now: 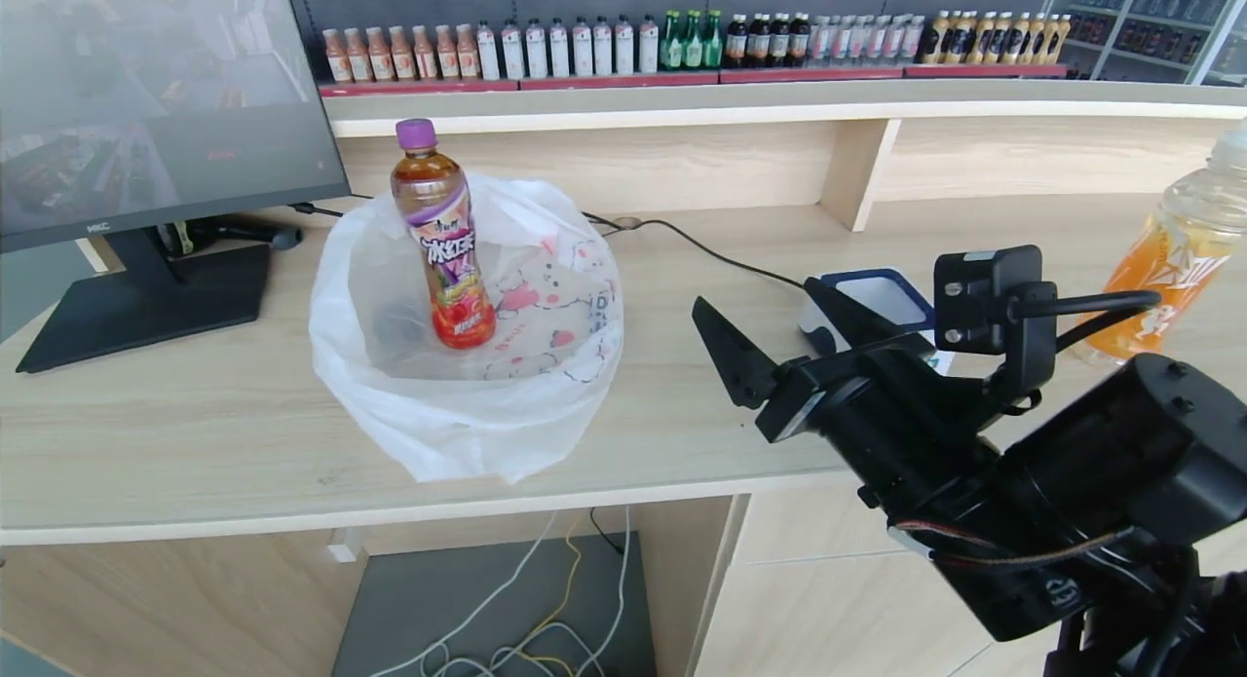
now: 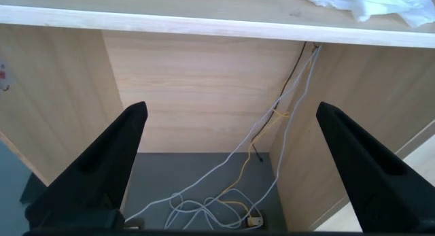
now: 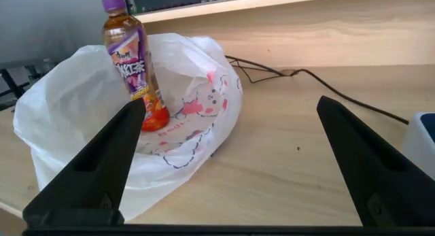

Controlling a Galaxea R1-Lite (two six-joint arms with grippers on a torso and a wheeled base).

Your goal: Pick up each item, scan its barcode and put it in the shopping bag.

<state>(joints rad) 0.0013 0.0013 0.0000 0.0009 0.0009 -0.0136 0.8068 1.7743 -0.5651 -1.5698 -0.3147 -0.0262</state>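
Observation:
A tea bottle (image 1: pixel 443 239) with a purple cap stands upright inside the white shopping bag (image 1: pixel 390 404) on the wooden counter; it appears too as the bottle (image 3: pixel 132 66) in the bag (image 3: pixel 61 120). My right gripper (image 1: pixel 751 294) hovers open and empty over the counter, right of the bag and just in front of the white and blue scanner (image 1: pixel 882 302). An orange drink bottle (image 1: pixel 1169 258) stands at the far right. My left gripper (image 2: pixel 231 108) is open and empty below the counter's front edge, facing the recess underneath.
A monitor (image 1: pixel 146 93) on a black stand occupies the counter's left. A black cable (image 1: pixel 701 248) runs from the back wall to the scanner. Loose cables (image 2: pixel 224 195) lie in the recess under the counter. Shelves of bottles (image 1: pixel 682 39) line the back.

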